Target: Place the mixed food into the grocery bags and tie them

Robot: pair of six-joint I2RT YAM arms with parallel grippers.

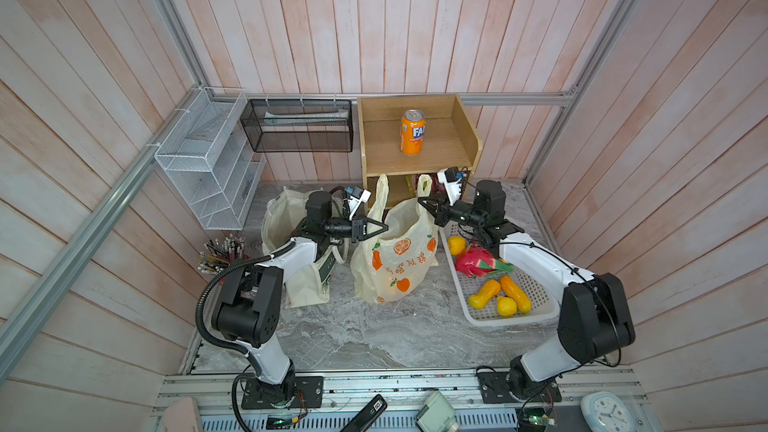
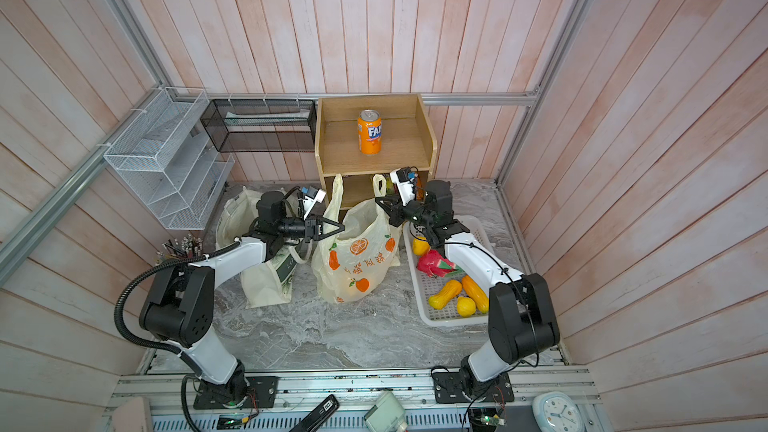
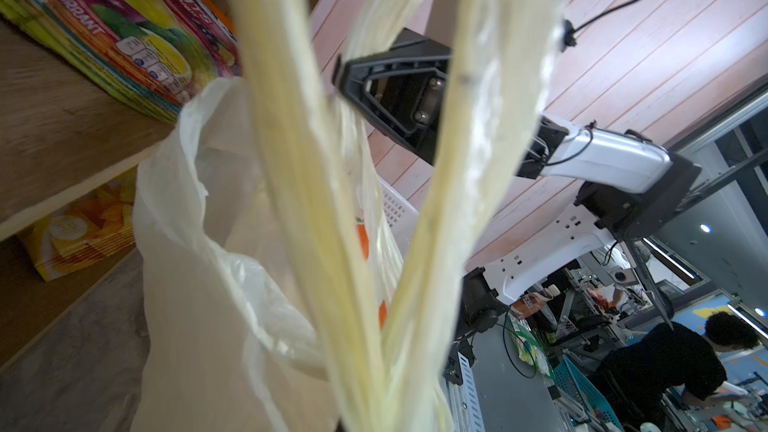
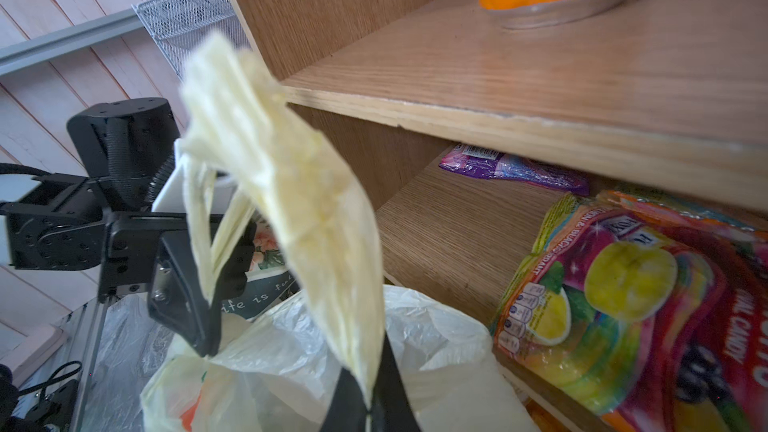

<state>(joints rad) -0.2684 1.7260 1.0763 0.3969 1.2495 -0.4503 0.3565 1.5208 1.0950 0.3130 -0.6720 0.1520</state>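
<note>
On the tabletop (image 1: 374, 334), the plastic carrier bag (image 1: 395, 259) is pinched by one handle each in the left gripper (image 1: 385, 226) and right gripper (image 1: 420, 201); handles are judged best crossed under even, gentle tension.

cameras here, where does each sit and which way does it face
Top views: high above the front, looking down and back at both whole arms, the plastic bag and basket.
Left wrist: on the left arm, looking along its bag handle toward the right gripper; its own body hardly shows.
Right wrist: on the right arm, facing the shelf and left gripper; own fingers show at the edge.
Shared: both wrist views show the candy packet.
</note>
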